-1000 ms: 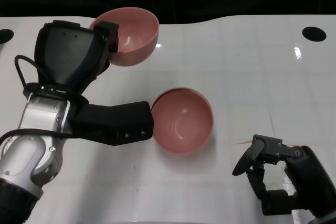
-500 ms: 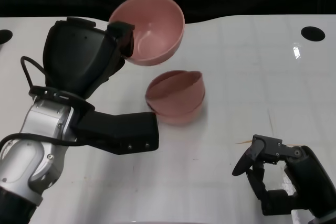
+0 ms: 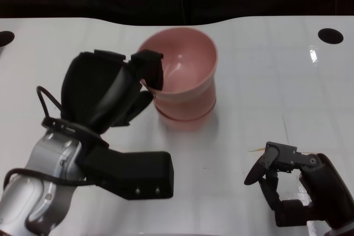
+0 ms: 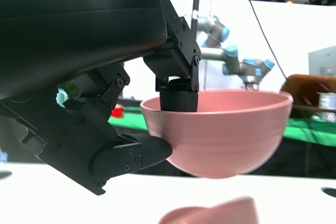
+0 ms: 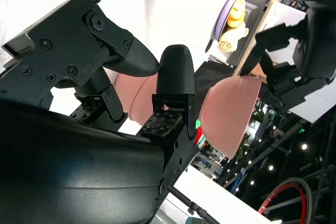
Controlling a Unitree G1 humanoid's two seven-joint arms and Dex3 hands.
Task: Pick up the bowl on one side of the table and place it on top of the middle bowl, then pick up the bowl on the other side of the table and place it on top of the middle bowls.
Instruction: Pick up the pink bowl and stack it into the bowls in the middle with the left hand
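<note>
White table [image 3: 265,70], glossy, with a faint grid of seams; dark backdrop beyond its far edge. One black round hole [image 3: 331,35] near the far right edge, part of another at the far left edge.

Held bowl [image 3: 180,67]: pink, upright, opening slightly tilted toward the camera. Left hand [image 3: 119,89] holds it by the near-left rim, one finger [image 4: 178,95] hooked inside over the rim, another finger pressed under the outer wall. In the left wrist view the held bowl [image 4: 220,129] hangs clear above the rims of two nested pink bowls, with a gap of table visible between them.

Middle bowls [image 3: 185,115]: two, pink, nested, standing on the table at centre, mostly covered from above by the held bowl; only their near rims and walls show in the head view. Their blurred rims show at the edge of the left wrist view.

Left forearm [image 3: 38,192]: silver, with a black cable loop and a black block projecting toward centre.

Right hand [image 3: 290,183]: low at the near right, well apart from the bowls, holding nothing; fingers closed. Right wrist view shows its fingers [image 5: 176,77] closed and the pink bowls [image 5: 231,114] beyond them.

Background in the wrist views: grey robot arm with blue joints [image 4: 231,56], green-topped bench, shelving.
</note>
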